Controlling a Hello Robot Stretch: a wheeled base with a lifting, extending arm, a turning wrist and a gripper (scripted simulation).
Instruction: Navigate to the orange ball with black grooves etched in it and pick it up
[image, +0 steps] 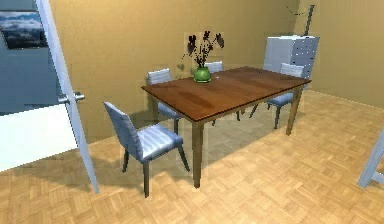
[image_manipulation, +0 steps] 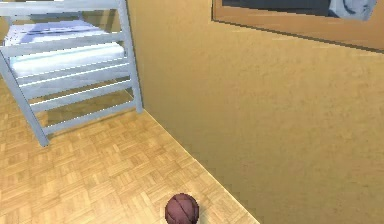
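Gripper state can't be told; grooved orange-brown ball (image_manipulation: 182, 209) sits on the wood floor (image_manipulation: 80, 185) near the tan wall (image_manipulation: 250, 110).

A potted plant (image: 202, 68) stands on a wooden table (image: 240, 92) ringed by grey chairs (image: 146, 136), a white dresser (image: 285, 50) behind.

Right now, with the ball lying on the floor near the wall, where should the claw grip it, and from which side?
Take the ball across its widest middle: it is round, without handles. It rests on the wood floor close to the wall, so coming down from above, or from the open-floor side, looks safest.
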